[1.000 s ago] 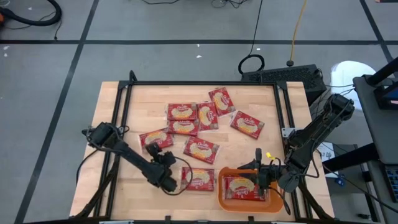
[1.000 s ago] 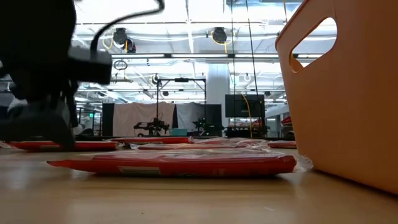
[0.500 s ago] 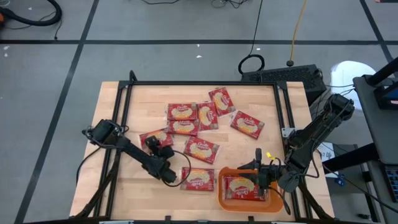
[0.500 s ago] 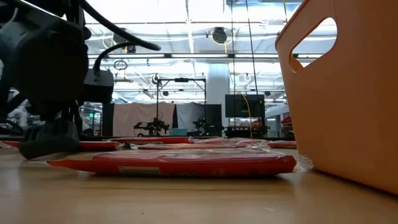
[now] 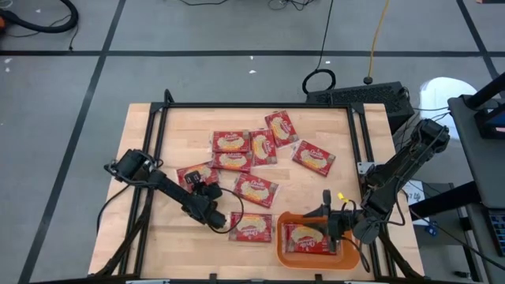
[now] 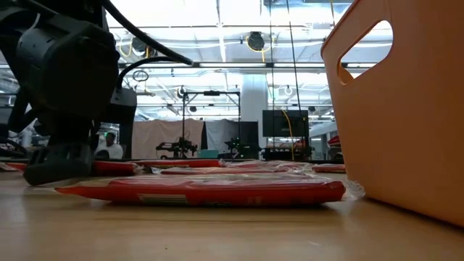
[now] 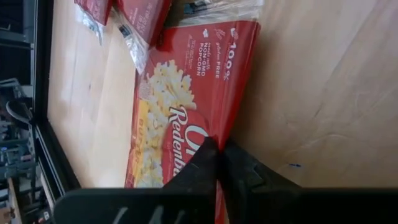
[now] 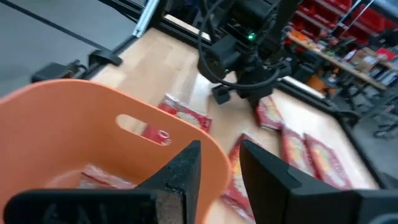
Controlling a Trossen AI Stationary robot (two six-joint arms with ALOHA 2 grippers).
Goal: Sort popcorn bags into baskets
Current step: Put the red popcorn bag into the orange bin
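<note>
Left pincer point(image 5: 224, 224) low over wooden table point(image 5: 170, 138)

The popcorn bag point(image 7: 186, 106) in the left wrist view reads "100%", "NON-GMO POPCORN" and a partly hidden "Redenb…". No other packet's label can be read.

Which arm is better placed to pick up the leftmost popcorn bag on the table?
Left. The left gripper is down at the table beside the leftmost popcorn bag, fingers shut at its edge. The right gripper is at the orange basket, which already holds a bag.
</note>
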